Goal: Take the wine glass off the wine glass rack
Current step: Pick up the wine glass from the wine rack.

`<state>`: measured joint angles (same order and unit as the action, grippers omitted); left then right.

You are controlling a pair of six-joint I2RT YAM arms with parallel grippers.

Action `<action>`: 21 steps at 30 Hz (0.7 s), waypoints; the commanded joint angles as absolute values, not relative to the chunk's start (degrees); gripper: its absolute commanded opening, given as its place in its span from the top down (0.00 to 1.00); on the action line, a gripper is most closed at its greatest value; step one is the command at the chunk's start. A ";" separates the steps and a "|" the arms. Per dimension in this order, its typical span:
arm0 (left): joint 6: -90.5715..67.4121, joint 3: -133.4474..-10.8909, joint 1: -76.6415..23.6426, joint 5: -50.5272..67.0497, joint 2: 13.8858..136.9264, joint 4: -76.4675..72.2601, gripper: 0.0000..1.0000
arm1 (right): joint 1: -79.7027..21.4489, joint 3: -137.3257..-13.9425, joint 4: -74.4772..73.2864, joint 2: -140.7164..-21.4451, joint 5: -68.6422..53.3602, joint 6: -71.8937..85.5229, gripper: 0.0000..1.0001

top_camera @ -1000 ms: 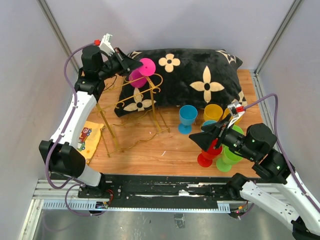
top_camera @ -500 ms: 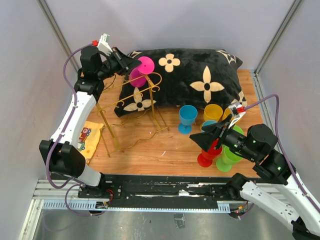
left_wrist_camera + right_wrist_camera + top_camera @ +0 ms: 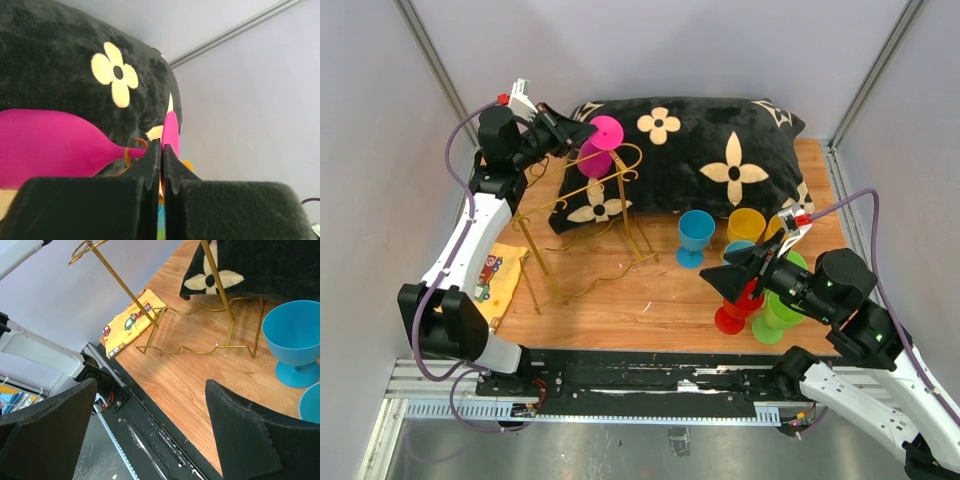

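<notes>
Wine glass (image 3: 605, 132) has shifted slightly left, left jaws pinching its foot; right jaws spread.

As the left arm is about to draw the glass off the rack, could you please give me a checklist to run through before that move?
1. Left gripper shut on the foot of the pink wine glass: ok, the disc sits edge-on between the fingers.
2. Glass free of the wine glass rack: not ok, a gold wire loops round the stem.
3. Rack's feet flat on the table: ok in the right wrist view.
4. Right gripper open and away from the rack: ok, it hovers by the cups.
5. Room between glass and pillow for the pull: cannot tell.
</notes>
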<state>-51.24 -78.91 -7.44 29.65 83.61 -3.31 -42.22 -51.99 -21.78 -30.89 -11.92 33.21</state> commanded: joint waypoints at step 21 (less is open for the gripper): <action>-50.57 -77.00 -6.03 23.20 79.75 -11.66 1.00 | -42.17 -52.57 -22.15 -30.93 -11.07 32.92 0.10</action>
